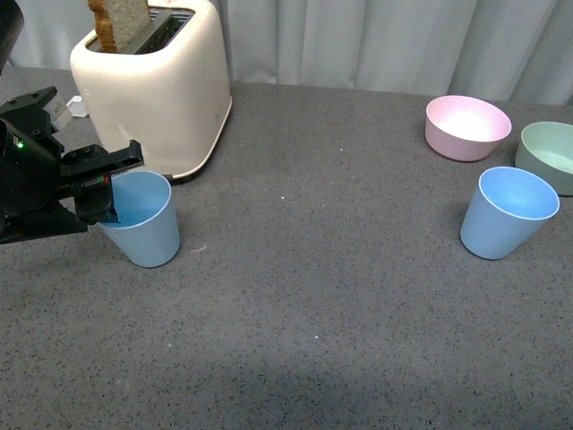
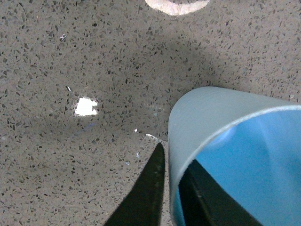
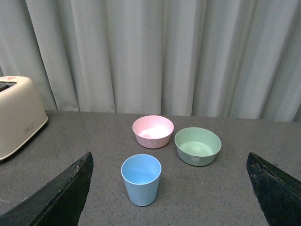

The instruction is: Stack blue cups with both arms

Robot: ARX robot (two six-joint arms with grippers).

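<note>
One blue cup (image 1: 143, 224) stands at the left of the table, just in front of the toaster. My left gripper (image 1: 100, 199) is shut on its rim, one finger inside and one outside. In the left wrist view that cup's wall (image 2: 197, 117) sits pinched between the two dark fingers (image 2: 150, 188). The other blue cup (image 1: 508, 212) stands upright at the right, alone. The right wrist view shows this cup (image 3: 141, 179) ahead of my open right gripper (image 3: 169, 188), whose fingers are spread wide and apart from it. The right arm is out of the front view.
A cream toaster (image 1: 152, 85) with a slice of bread in it stands behind the left cup. A pink bowl (image 1: 467, 126) and a pale green bowl (image 1: 551, 154) sit behind the right cup. Grey speckled tabletop (image 1: 322, 269) spans between the cups.
</note>
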